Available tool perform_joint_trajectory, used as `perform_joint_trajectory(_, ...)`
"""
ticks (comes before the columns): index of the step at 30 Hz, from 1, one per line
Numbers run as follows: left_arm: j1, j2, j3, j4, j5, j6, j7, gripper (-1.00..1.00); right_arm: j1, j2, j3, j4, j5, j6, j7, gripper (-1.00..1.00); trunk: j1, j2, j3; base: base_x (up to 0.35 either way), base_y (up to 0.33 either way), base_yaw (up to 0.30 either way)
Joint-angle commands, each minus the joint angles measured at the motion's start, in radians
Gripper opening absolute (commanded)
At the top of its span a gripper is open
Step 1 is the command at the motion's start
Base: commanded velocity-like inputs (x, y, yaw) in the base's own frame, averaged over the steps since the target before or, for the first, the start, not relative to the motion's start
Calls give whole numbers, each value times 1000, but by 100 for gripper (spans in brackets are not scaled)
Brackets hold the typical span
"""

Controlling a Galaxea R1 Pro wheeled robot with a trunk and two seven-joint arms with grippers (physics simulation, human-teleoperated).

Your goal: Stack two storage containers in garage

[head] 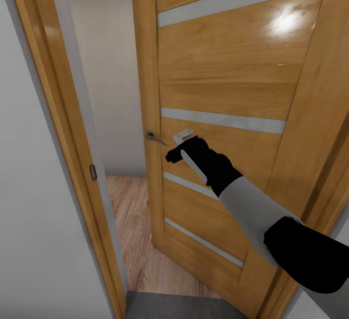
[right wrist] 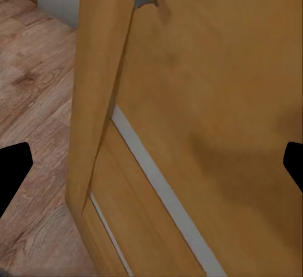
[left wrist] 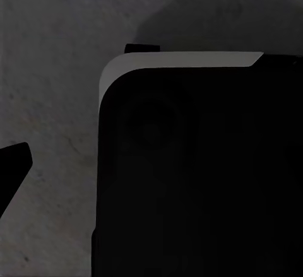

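The two storage containers are out of view. My right arm reaches forward to the orange-brown wooden door [head: 232, 82], which stands partly open. In the head view my right gripper [head: 175, 150] is against the door face, just right of the metal lever handle [head: 154, 137]. Seen from the right wrist, the right gripper [right wrist: 151, 176] is open, its fingertips [right wrist: 12, 170] wide apart with only the door's face [right wrist: 208, 100] and edge between them. My left gripper [left wrist: 151, 176] hangs over the dark grey floor [left wrist: 57, 31], one fingertip [left wrist: 14, 166] showing far to the side.
A wooden door frame [head: 58, 115] and white wall [head: 29, 222] stand close on the left. Through the gap lies light wood plank floor [head: 133, 222]. Grey concrete [head: 179, 307] is underfoot. A black part of my own body [left wrist: 202, 176] sits below the left wrist.
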Motion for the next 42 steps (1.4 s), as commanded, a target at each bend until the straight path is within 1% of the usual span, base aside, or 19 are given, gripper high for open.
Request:
perform_joint_trajectory(1, 0, 0, 0, 0, 6, -3, -1, 100, -1, 0, 3, 1, -10, 3, -5, 100, 0, -1, -1, 0, 0, 0)
perform_joint_trajectory(3, 0, 0, 0, 0, 6, -2, -1, 100, -1, 0, 3, 2, -10, 3, -3, 100, 0, -1, -1, 0, 0, 0)
perform_joint_trajectory(7, -1, 2, 3, -2, 7, -4, -2, 100, -6, 0, 25, 25, -33, -19, -25, 100, 0, -1, -1, 0, 0, 0)
perform_joint_trajectory(8, -1, 2, 2, -2, 7, -4, -3, 100, -4, 0, 31, 31, -30, -25, -31, 100, 0, -1, -1, 0, 0, 0)
perform_joint_trajectory(11, -2, 3, 3, -3, 7, -5, -3, 100, 1, 0, 48, 42, -19, -8, -14, 100, 0, -1, -1, 0, 0, 0)
perform_joint_trajectory(14, -2, 3, 3, -3, 7, -5, -4, 100, 3, 0, 62, 32, -15, 9, 3, 100, 0, -1, -1, 0, 0, 0)
perform_joint_trajectory(19, -2, 3, 2, -3, 7, -5, -6, 100, 4, 0, 64, 30, -13, 11, 7, 100, 0, -1, -1, 26, 0, 0)
perform_joint_trajectory(21, -2, 3, 1, -2, 8, -5, -14, 100, 4, 0, 64, 30, -13, 10, 6, 100, 0, -1, -1, 284, 0, 0)
perform_joint_trajectory(32, -2, 3, 1, -3, 9, -5, -15, 100, 4, 0, 64, 30, -10, 7, -1, 100, 0, -1, -1, 308, 0, 0)
perform_joint_trajectory(42, -1, 3, 2, -3, 7, -5, -15, 100, 4, 0, 65, 28, -1, 6, -9, 100, 0, -1, -1, 39, 0, 0)
